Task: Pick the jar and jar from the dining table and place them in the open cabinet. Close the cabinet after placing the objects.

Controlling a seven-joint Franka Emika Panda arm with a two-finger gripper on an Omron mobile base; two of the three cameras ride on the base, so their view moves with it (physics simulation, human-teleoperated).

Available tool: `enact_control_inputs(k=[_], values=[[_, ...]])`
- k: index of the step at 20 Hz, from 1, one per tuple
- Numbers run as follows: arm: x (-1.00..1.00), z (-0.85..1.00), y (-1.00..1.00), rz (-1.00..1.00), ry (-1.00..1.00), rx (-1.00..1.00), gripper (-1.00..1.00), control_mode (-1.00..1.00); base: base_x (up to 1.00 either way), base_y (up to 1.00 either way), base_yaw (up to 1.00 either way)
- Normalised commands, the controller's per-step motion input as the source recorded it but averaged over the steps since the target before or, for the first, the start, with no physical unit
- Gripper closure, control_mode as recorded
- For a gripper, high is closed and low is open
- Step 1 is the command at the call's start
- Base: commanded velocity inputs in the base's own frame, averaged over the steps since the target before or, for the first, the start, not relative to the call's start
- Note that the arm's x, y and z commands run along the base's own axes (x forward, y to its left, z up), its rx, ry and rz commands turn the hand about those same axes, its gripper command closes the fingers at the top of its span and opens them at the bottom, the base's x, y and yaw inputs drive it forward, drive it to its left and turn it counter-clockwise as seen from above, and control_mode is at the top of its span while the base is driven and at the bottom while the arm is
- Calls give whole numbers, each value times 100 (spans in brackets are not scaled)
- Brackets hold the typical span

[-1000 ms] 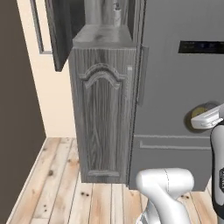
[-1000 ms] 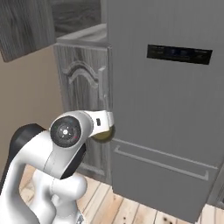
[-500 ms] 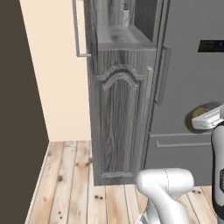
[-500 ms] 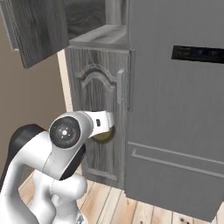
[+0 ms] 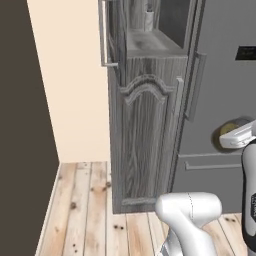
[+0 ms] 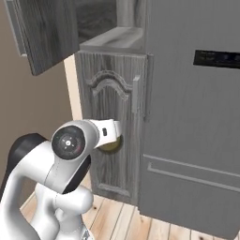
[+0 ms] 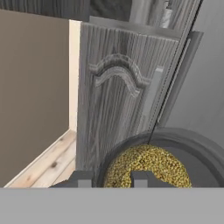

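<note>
- The gripper (image 7: 109,178) is clamped on the jar (image 7: 148,168) with olive-yellow filling, held in front of the cabinet (image 5: 145,140).
- The cabinet's upper door (image 6: 47,33) stands open beside a grey fridge (image 6: 197,122).

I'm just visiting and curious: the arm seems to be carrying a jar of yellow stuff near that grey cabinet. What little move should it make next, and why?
Probably keep the arm still, jar in the pincer, and move the base further left along the cabinet. The jar is held low, level with the closed lower door, while the upper door stands swung open above it, so the jar likely has to line up with the opening before it can go in.
</note>
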Motion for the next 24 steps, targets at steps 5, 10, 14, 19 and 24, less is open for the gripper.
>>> enact_control_inputs(k=[5,10,14,19,24], values=[[0,0,0,0,0,0,100,100,37,0,0],[0,0,0,0,0,0,100,100,43,10,1],[0,0,0,0,0,0,100,100,49,34,4],[0,0,0,0,0,0,100,100,32,49,0],[0,0,0,0,0,0,100,100,26,47,0]])
